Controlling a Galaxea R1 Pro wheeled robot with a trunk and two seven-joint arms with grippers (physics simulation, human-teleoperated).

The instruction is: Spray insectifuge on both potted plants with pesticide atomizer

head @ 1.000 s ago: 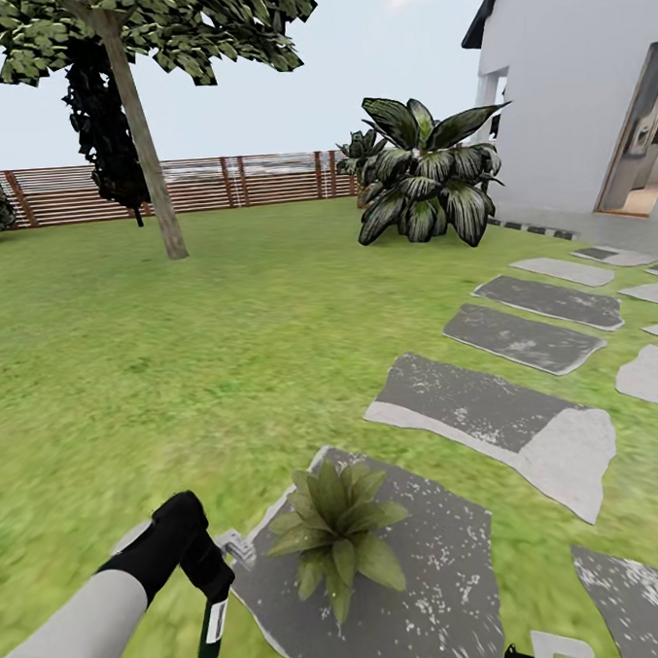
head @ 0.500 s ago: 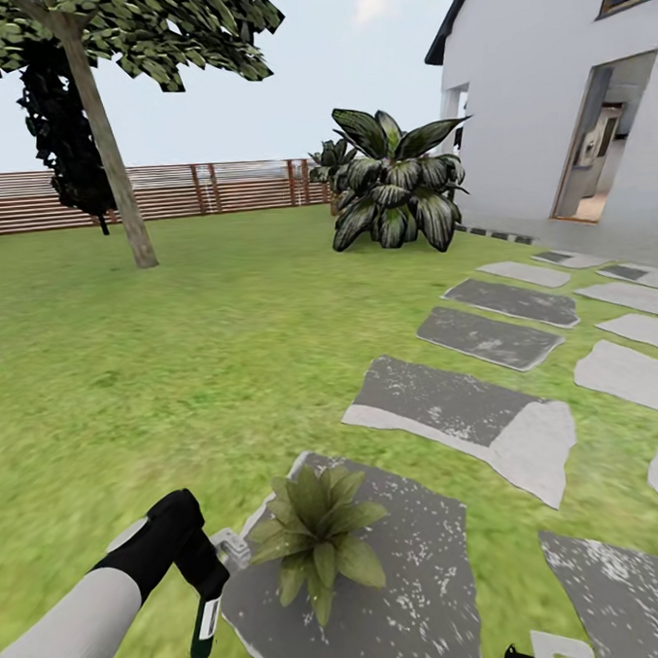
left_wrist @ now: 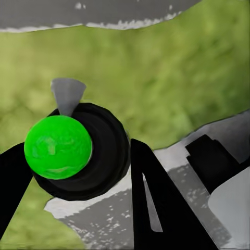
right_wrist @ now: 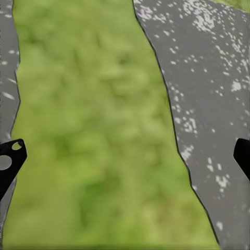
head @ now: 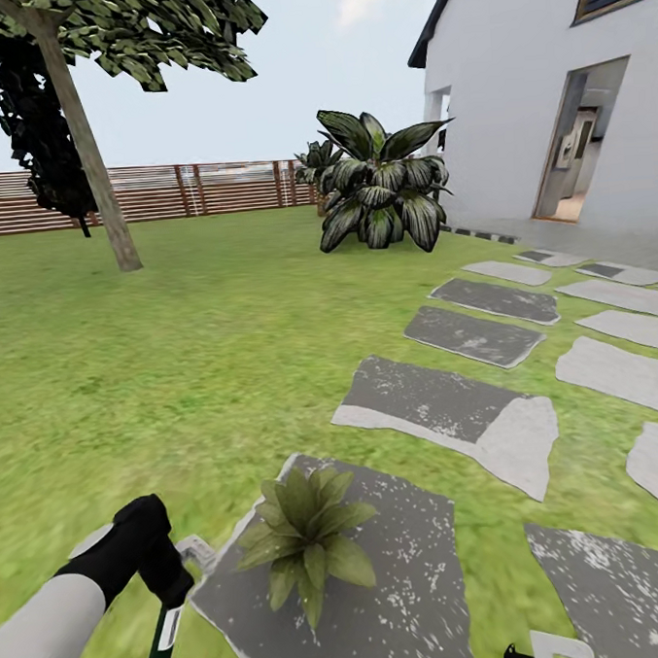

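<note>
Low at the near left of the head view, the pesticide atomizer (head: 165, 636), a small dark green spray bottle with a pale stripe, hangs from the left pincer (head: 172, 584), which is clenched around its upper part so that the body points down. In the left wrist view the atomizer (left_wrist: 70, 148) shows end-on as a bright green disc in a dark ring, framed by black fingers (left_wrist: 156, 203). Just beside the left pincer stands the potted plant (head: 303, 540), a low rosette of broad pointed green leaves, set near the edge of a flat grey stepping stone (head: 384, 598) flecked with white; its pot is hidden under the leaves. The left arm comes in from the lower left corner, pale forearm rising to a black wrist bent downward over the lawn (head: 176, 377). The right pincer (right_wrist: 125, 151) is released, its two dark tips wide apart over grass and stone. More grey stones lead toward a white house (head: 549, 111); a large dark-leaved shrub (head: 379, 194), a slanting tree (head: 90, 159) and a brown slatted wooden fence (head: 213, 188) close the garden behind.
</note>
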